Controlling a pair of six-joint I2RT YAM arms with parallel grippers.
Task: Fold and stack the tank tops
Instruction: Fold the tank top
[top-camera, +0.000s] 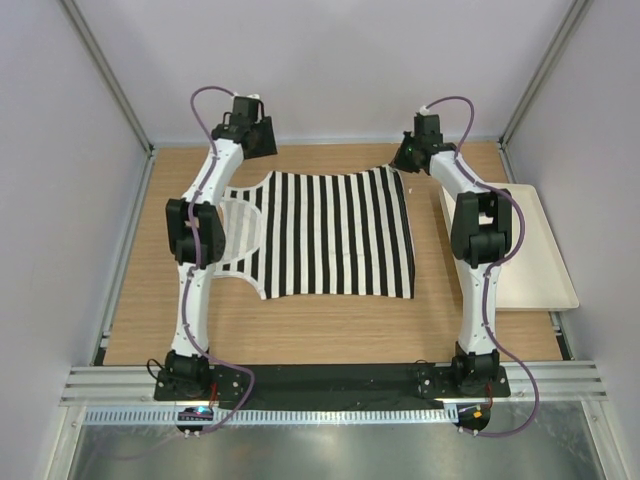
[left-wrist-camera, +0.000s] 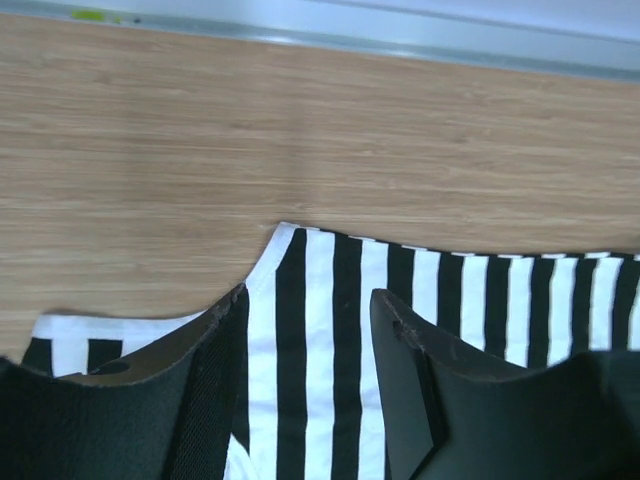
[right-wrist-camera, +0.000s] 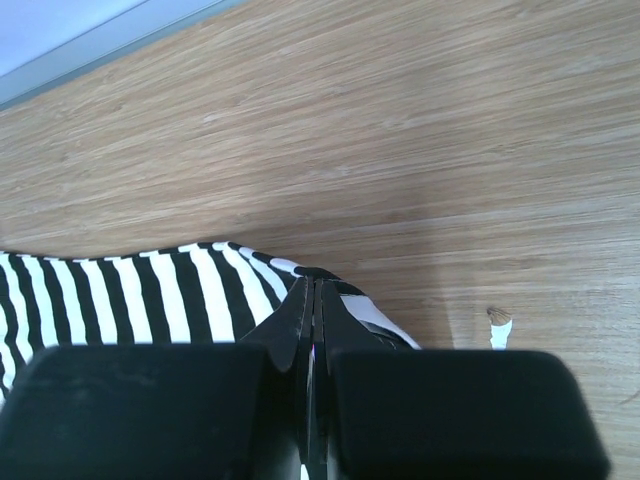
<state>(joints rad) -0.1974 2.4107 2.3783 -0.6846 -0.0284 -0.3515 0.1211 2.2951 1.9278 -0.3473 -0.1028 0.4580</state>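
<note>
Flat at the middle of the light wooden table (top-camera: 300, 325): black-and-white striped cloth tank top (top-camera: 330, 235). To its right, at the table's edge: plain white rectangular tray (top-camera: 540, 270). Over the far-left corner, left gripper (left-wrist-camera: 310, 380), fingers apart; at the far-right corner, right gripper (right-wrist-camera: 312, 300), pinching cloth.

**A:** What kind of place is this?

**B:** A robotics lab test cell. A black-and-white left arm (top-camera: 190, 300) and right arm (top-camera: 478, 300) are bolted to a dark base plate (top-camera: 330, 377) at the near edge of a wood-grain table (top-camera: 300, 330).

**A:** What else shows that?

**B:** Plain pale panels (top-camera: 330, 60) enclose three sides, framed by aluminium posts (top-camera: 105, 70). An aluminium rail (top-camera: 100, 385) and a slotted cable duct (top-camera: 330, 415) run along the front.
</note>
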